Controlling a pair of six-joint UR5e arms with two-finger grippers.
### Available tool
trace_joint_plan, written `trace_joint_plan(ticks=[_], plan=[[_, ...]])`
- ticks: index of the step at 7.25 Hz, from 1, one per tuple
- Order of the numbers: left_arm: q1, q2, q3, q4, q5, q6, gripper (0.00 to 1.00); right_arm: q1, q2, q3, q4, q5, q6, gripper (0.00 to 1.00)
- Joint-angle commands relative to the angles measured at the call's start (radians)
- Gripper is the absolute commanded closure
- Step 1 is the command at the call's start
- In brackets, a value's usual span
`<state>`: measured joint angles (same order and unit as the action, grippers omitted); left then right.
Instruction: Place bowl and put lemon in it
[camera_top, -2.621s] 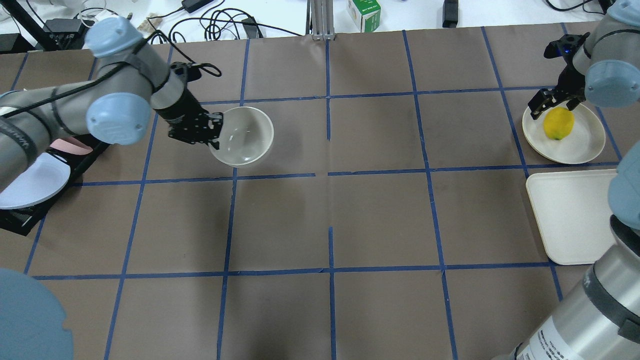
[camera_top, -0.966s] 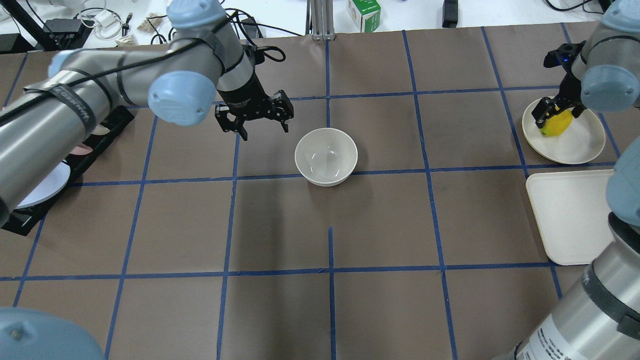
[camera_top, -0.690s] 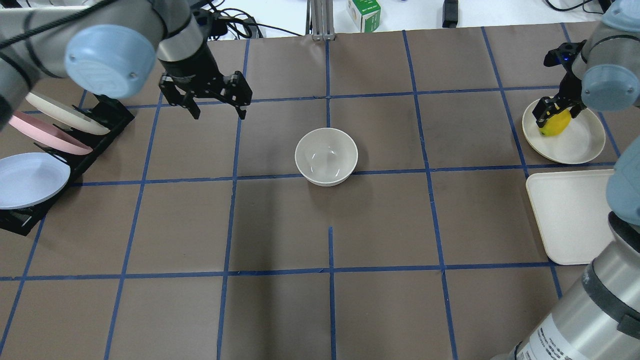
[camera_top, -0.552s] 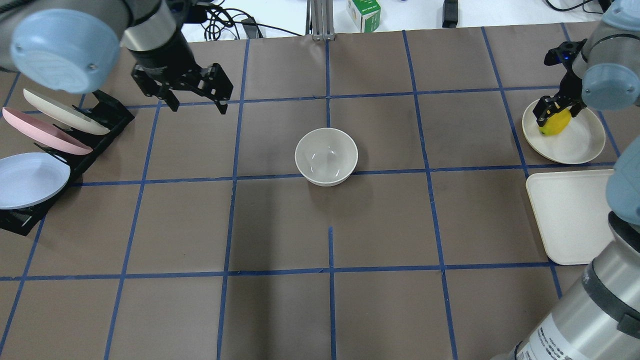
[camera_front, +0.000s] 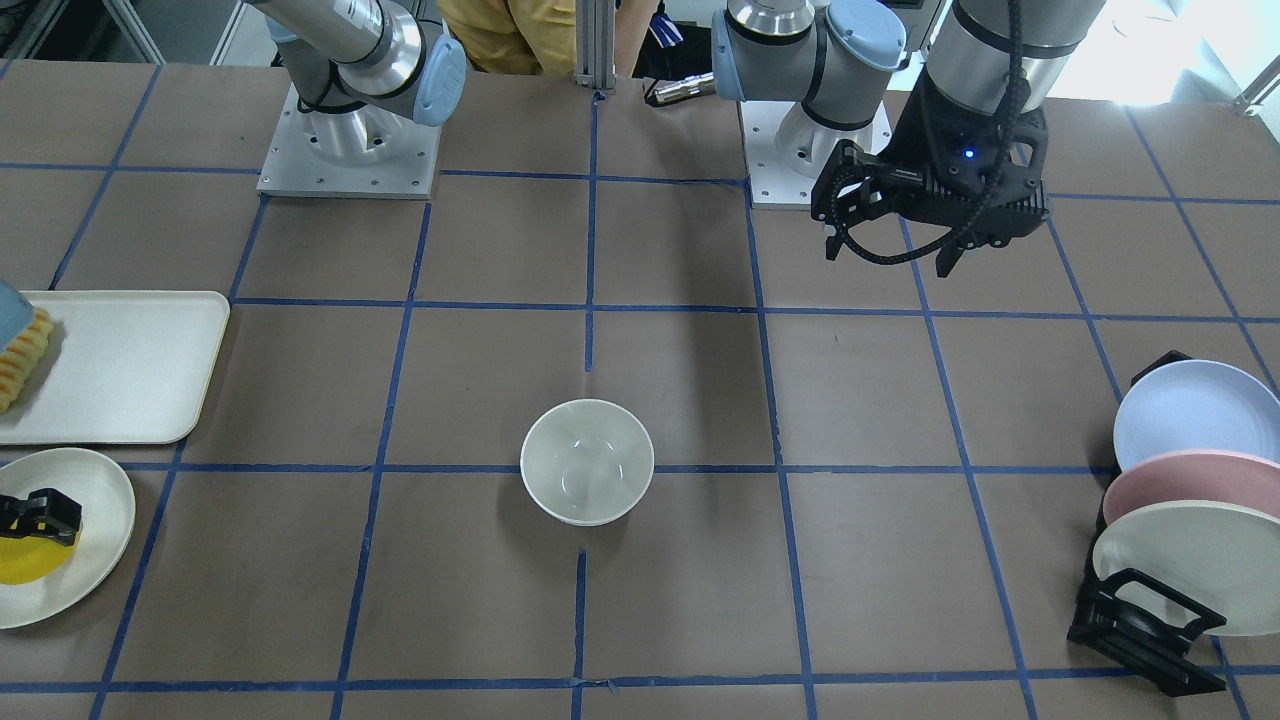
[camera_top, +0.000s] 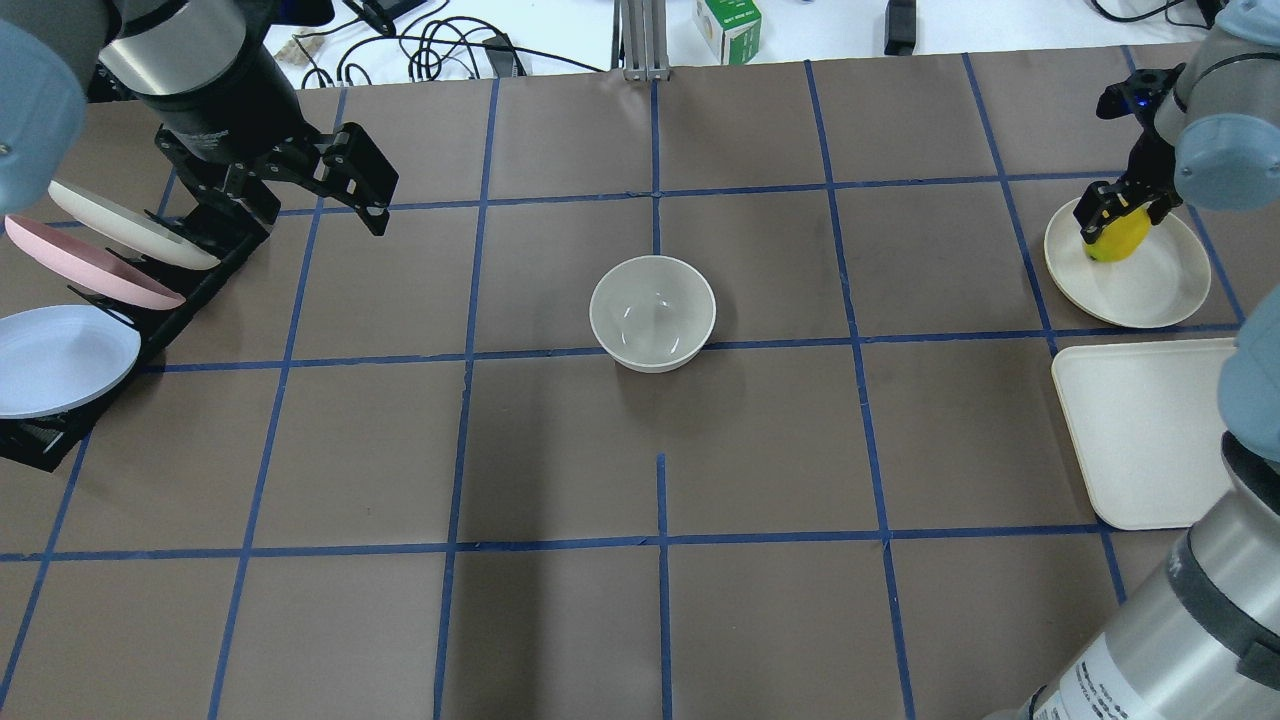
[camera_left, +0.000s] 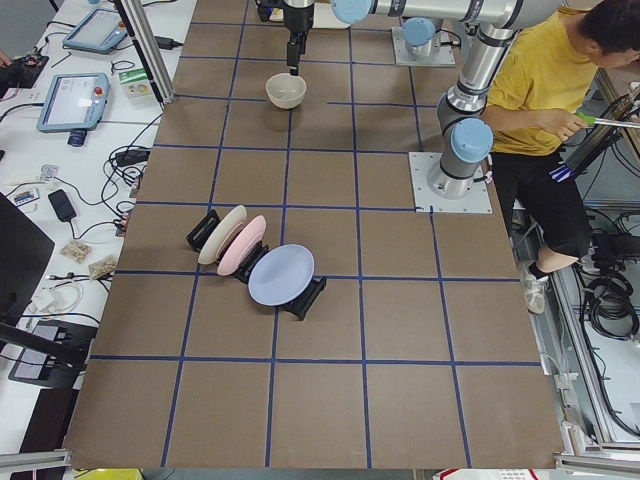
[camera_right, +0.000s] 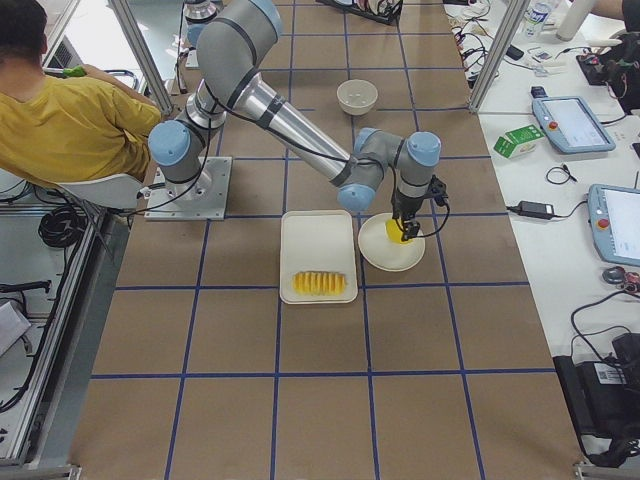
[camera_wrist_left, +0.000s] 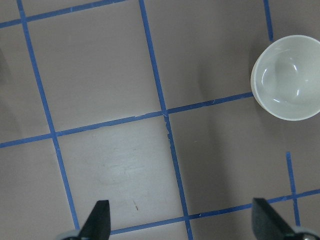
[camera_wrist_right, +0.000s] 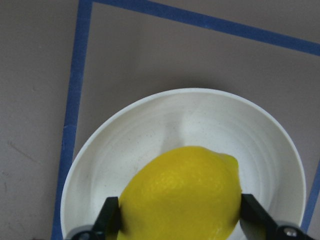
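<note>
The off-white bowl (camera_top: 652, 313) stands upright and empty at the table's middle, also in the front view (camera_front: 587, 462) and the left wrist view (camera_wrist_left: 287, 77). My left gripper (camera_top: 300, 212) is open and empty, high up near the plate rack, far left of the bowl; its fingertips (camera_wrist_left: 100, 216) frame bare table. The yellow lemon (camera_top: 1120, 238) is over the shallow cream plate (camera_top: 1160, 300) at the far right. My right gripper (camera_top: 1120, 215) is shut on the lemon (camera_wrist_right: 180, 195), one finger on each side. Whether the lemon touches the plate (camera_wrist_right: 100, 150) I cannot tell.
A black rack (camera_top: 100, 260) with cream, pink and blue plates stands at the left edge. A cream tray (camera_top: 1140, 430) lies in front of the lemon's plate, with a yellow ridged item (camera_right: 318, 283) on it. A person in yellow (camera_left: 545, 80) sits by the robot's base.
My left gripper let go of the bowl at the table's middle and drew back to the left near the rack. My right gripper shut on the lemon.
</note>
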<state>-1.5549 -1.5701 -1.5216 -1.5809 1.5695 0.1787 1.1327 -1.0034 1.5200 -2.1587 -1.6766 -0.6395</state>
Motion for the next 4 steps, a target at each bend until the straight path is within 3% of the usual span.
trace_joint_plan(ticks=[1, 2, 4], plan=[[-0.001, 0.012, -0.002, -0.005, 0.004, -0.068, 0.0, 0.013, -0.05, 0.002, 0.014, 0.011, 0.003, 1.0], [-0.001, 0.013, -0.003, -0.007, 0.01, -0.068, 0.0, 0.03, -0.096, 0.002, 0.095, 0.082, 0.039, 1.0], [-0.001, 0.015, -0.003, -0.014, -0.002, -0.07, 0.0, 0.178, -0.2, 0.002, 0.207, 0.103, 0.179, 1.0]])
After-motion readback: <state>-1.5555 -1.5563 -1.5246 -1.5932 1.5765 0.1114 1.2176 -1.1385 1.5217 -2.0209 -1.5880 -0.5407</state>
